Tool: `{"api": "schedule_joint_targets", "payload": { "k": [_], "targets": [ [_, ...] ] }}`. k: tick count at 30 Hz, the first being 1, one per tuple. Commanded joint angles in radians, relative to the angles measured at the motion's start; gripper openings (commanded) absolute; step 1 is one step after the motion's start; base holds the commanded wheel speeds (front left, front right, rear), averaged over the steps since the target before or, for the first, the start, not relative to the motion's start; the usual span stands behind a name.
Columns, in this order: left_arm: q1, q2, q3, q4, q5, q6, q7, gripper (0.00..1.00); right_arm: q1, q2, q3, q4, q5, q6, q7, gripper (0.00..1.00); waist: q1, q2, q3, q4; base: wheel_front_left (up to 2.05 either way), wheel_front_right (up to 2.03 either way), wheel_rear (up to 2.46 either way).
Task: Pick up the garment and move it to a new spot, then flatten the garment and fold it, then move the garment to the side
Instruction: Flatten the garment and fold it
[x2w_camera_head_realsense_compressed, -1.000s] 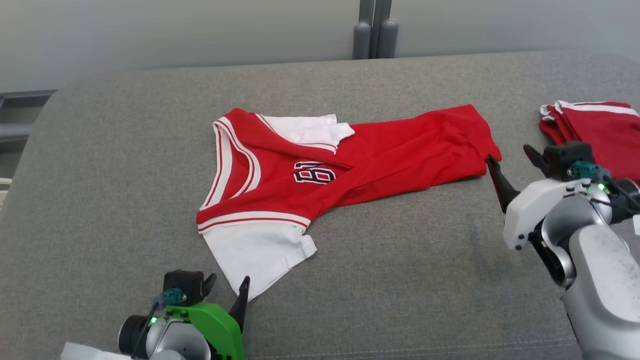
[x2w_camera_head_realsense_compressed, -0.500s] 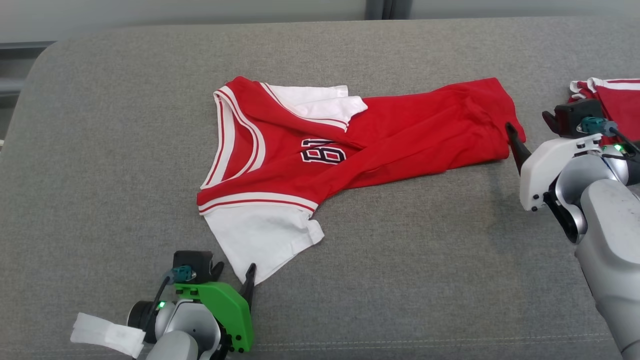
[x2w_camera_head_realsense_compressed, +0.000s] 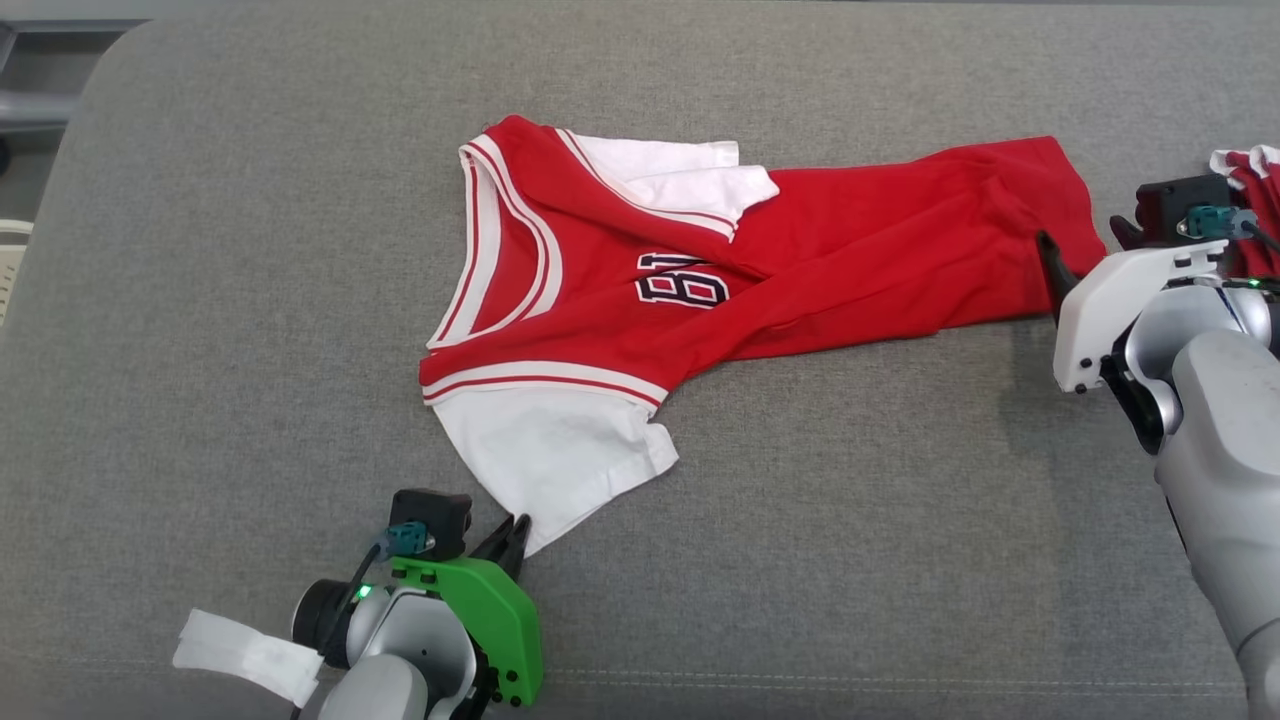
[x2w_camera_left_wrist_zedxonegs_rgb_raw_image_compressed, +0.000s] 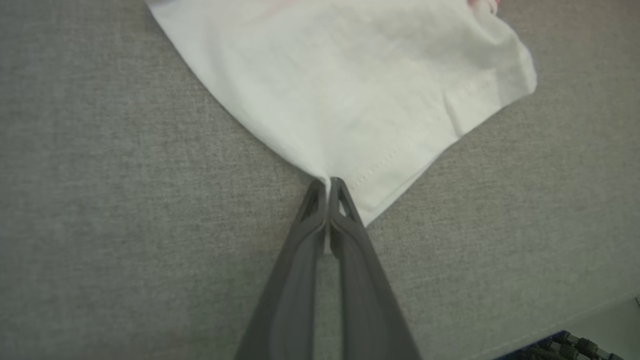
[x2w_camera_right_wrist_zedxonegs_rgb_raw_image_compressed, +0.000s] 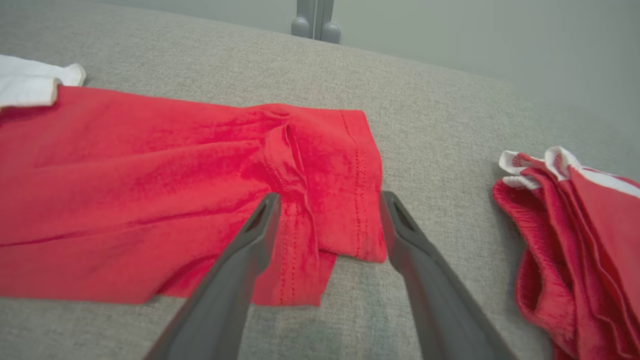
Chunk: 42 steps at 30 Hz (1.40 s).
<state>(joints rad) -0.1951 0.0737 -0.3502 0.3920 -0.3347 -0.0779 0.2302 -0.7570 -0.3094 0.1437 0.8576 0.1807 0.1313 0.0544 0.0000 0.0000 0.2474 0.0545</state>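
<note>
The garment (x2w_camera_head_realsense_compressed: 800, 270), a red jersey with white sleeves and white-and-red trim, lies spread across the middle of the grey upholstered cushion (x2w_camera_head_realsense_compressed: 200, 350). Its collar end points toward the cushion's left edge and its red body stretches out toward the right edge, creased and partly twisted over itself. Dark numerals show on the chest. One white sleeve (x2w_camera_head_realsense_compressed: 560, 460) fans out toward the near edge; the other is folded on top of the red cloth on the far side.

The left tool (x2w_camera_head_realsense_compressed: 512, 535) sits near the near edge, at the lowest corner of that white sleeve. In the left wrist view the left tool (x2w_camera_left_wrist_zedxonegs_rgb_raw_image_compressed: 328, 182) is clenched: its two dark fingers are pressed together, with the edge of the white sleeve (x2w_camera_left_wrist_zedxonegs_rgb_raw_image_compressed: 350, 90) pinched between their tips. The rest of the sleeve lies flat on the cushion beyond them.

The right tool (x2w_camera_head_realsense_compressed: 1082, 240) is at the garment's hem end, close to the cushion's right edge. In the right wrist view the right tool (x2w_camera_right_wrist_zedxonegs_rgb_raw_image_compressed: 331, 200) is released, its fingers wide apart, one on each side of the corner of the red hem (x2w_camera_right_wrist_zedxonegs_rgb_raw_image_compressed: 350, 165). The cloth lies between the fingers; whether they touch it cannot be told.

A second red piece (x2w_camera_right_wrist_zedxonegs_rgb_raw_image_compressed: 575, 240) with white trim lies bunched at the right edge, just beside the right tool and apart from the jersey.
</note>
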Motion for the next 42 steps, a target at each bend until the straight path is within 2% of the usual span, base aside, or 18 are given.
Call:
{"api": "schedule_joint_targets", "payload": {
  "k": [1,5,6,8,9,12,17,18,20,26,31,32,33,34,38,42],
  "targets": [
    [0.011,0.003,-0.007,0.01,0.002,-0.002,0.007,0.0,-0.023,0.002,0.003,0.02,0.015,-0.001,0.005,1.0,0.0,0.0,0.017,0.013,0.0,0.0,0.0],
    [0.004,0.003,-0.013,0.01,-0.002,-0.001,0.003,0.0,-0.064,0.004,0.016,0.057,0.031,-0.001,0.008,1.0,0.0,0.0,0.036,0.024,0.0,0.0,0.0],
    [0.003,0.003,-0.015,0.012,-0.002,0.0,0.005,0.0,-0.07,0.003,0.02,0.066,0.033,-0.001,0.01,0.89,0.0,0.0,0.04,0.027,0.0,0.0,0.0],
    [0.001,0.003,-0.018,0.016,-0.004,0.0,0.005,0.0,-0.08,0.002,0.031,0.081,0.037,-0.001,0.01,0.51,0.0,0.0,0.043,0.03,0.0,0.0,0.0],
    [0.0,0.003,-0.019,0.018,-0.005,0.001,0.005,0.0,-0.086,0.001,0.036,0.089,0.04,-0.001,0.012,0.46,0.0,0.0,0.045,0.032,0.0,0.0,0.0],
    [-0.001,0.003,-0.02,0.024,-0.009,0.002,0.0,0.0,-0.095,0.0,0.045,0.106,0.052,-0.001,0.009,0.41,0.0,0.0,0.045,0.033,0.0,0.0,0.0],
    [0.0,0.002,-0.024,0.033,-0.014,0.004,-0.004,0.0,-0.09,0.0,0.037,0.135,0.077,-0.001,0.0,0.38,0.0,0.0,0.034,0.03,0.0,0.0,0.0],
    [0.0,0.002,-0.025,0.035,-0.016,0.004,-0.005,0.0,-0.089,-0.001,0.04,0.141,0.08,-0.001,0.0,0.38,0.0,0.0,0.032,0.029,0.0,0.0,0.0],
    [0.001,0.002,-0.028,0.037,-0.014,0.005,-0.006,0.0,-0.09,0.0,0.042,0.156,0.088,-0.001,-0.001,0.46,0.0,0.0,0.028,0.028,0.0,0.0,0.0],
    [0.001,0.007,-0.033,0.037,-0.016,0.011,-0.009,0.0,-0.108,0.01,0.061,0.176,0.1,-0.001,-0.009,0.41,0.0,0.0,0.028,0.029,0.0,0.0,0.0],
    [0.0,0.009,-0.037,0.037,-0.02,0.015,-0.011,0.0,-0.118,0.005,0.078,0.191,0.107,-0.001,-0.013,0.3,0.0,0.0,0.032,0.033,0.0,0.0,0.0],
    [0.0,0.009,-0.038,0.038,-0.021,0.014,-0.011,0.0,-0.122,0.003,0.08,0.195,0.108,-0.001,-0.013,0.23,0.0,0.0,0.033,0.034,0.0,0.0,0.0],
    [-0.001,0.009,-0.039,0.039,-0.023,0.014,-0.011,0.0,-0.126,0.001,0.083,0.197,0.107,-0.001,-0.011,0.07,0.0,0.0,0.034,0.035,0.0,0.0,0.0],
    [-0.002,0.009,-0.04,0.041,-0.023,0.014,-0.011,0.0,-0.13,-0.001,0.086,0.199,0.108,-0.001,-0.011,0.0,0.0,0.0,0.035,0.035,0.0,0.0,0.0],
    [-0.005,0.007,-0.04,0.047,-0.033,0.015,-0.011,0.0,-0.133,-0.003,0.092,0.211,0.117,-0.001,-0.018,0.0,0.0,0.0,0.037,0.035,0.0,0.0,0.0],
    [-0.02,0.0,0.008,0.005,-0.091,0.013,-0.079,0.0,-0.134,0.002,0.084,0.193,0.161,-0.001,-0.049,0.0,0.0,0.0,0.025,0.035,0.0,0.0,0.0]
  ]
}}
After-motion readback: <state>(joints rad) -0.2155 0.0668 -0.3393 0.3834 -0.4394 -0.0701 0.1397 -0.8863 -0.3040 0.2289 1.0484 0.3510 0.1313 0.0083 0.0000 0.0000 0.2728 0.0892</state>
